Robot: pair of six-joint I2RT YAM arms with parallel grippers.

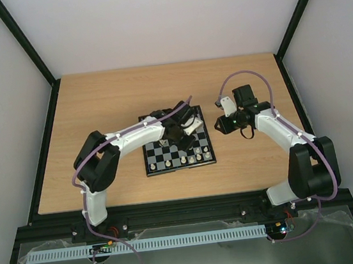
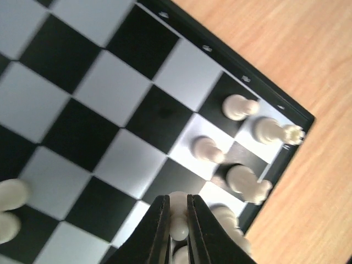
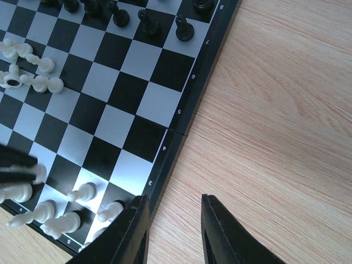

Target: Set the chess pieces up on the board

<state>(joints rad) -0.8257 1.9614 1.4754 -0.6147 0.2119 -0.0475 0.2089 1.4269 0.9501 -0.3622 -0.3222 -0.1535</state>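
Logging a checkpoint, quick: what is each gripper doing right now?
Left gripper: shut on a white chess piece.
Right gripper: open, empty, over the table beside the board.

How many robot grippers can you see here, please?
2: the left gripper is over the board, shut on a white piece; the right gripper is open over the table beside the board's edge.

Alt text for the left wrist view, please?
The left gripper is shut on a cream-white piece over the board, near its corner. Several more cream-white pieces stand by that corner, and the wooden table lies beyond the edge.
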